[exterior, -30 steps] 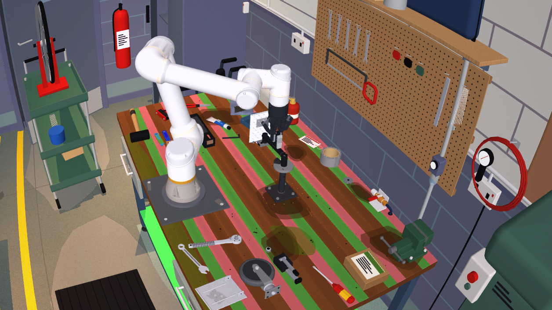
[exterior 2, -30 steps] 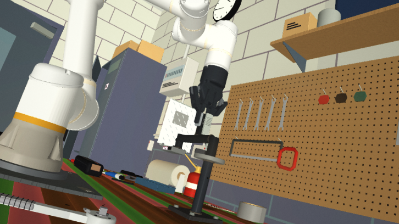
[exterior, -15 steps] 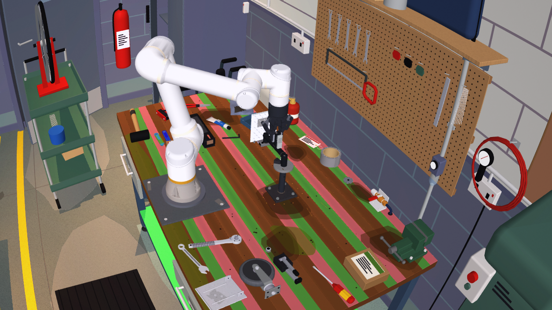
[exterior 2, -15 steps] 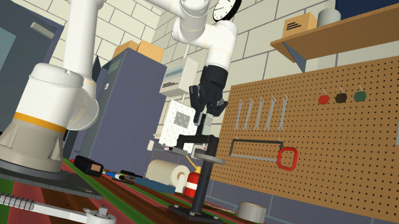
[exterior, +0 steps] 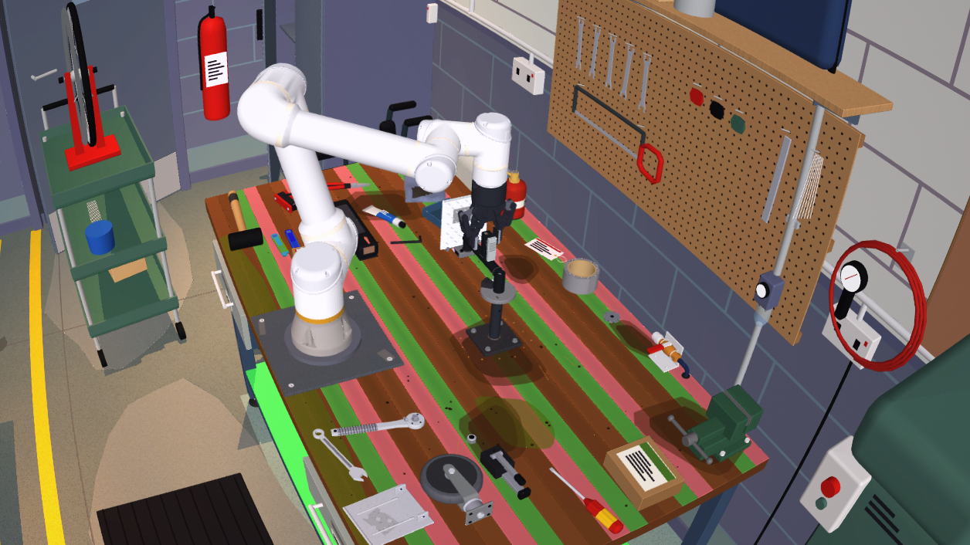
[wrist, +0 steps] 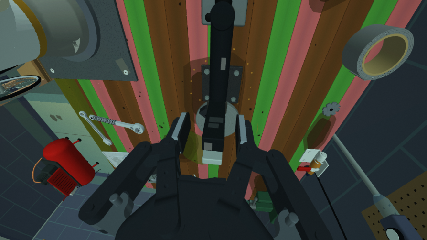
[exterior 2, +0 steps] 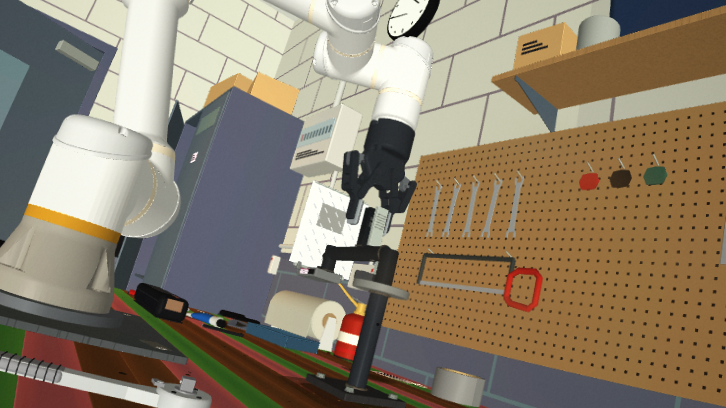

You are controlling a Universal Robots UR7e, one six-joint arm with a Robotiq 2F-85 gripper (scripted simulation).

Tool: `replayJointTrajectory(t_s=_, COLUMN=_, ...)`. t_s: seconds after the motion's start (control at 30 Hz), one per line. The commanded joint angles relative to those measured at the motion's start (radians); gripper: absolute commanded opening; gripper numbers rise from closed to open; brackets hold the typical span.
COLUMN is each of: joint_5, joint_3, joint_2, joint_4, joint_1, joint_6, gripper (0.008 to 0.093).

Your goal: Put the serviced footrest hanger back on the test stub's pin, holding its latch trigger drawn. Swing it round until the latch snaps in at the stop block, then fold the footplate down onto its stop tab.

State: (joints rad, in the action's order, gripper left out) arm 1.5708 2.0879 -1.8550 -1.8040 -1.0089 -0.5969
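Observation:
My gripper hangs open above the middle of the bench, its fingers standing apart on either side of the latch trigger and holding nothing. The black footrest hanger sits on the pin at the top of the test stub, a black post with a grey disc flange bolted to the bench. The hanger's arm reaches away from the post toward the white perforated footplate, which stands upright at its far end.
A cardboard box and a green vice sit at the bench's near right corner. A tape roll lies right of the stub, wrenches, a caster wheel and a screwdriver toward the near edge, my arm's base to the left.

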Motion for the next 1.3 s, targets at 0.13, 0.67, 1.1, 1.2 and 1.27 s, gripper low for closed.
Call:
replayJointTrajectory(t_s=0.13, joint_5=0.0, joint_3=0.0, joint_2=0.0, joint_4=0.0, joint_1=0.0, joint_6=0.0, gripper=0.058)
replayJointTrajectory(t_s=0.67, joint_5=0.0, joint_3=-0.002, joint_2=-0.001, joint_4=0.001, joint_1=0.0, joint_6=0.0, gripper=0.058)
replayJointTrajectory(t_s=1.1, joint_5=0.0, joint_3=-0.025, joint_2=-0.007, joint_4=0.031, joint_1=0.0, joint_6=0.0, gripper=0.058)
replayJointTrajectory(t_s=1.2, joint_5=0.0, joint_3=-0.035, joint_2=-0.009, joint_4=0.043, joint_1=0.0, joint_6=0.0, gripper=0.058)
replayJointTrajectory(t_s=1.27, joint_5=0.0, joint_3=-0.042, joint_2=-0.01, joint_4=0.051, joint_1=0.0, joint_6=0.0, gripper=0.058)
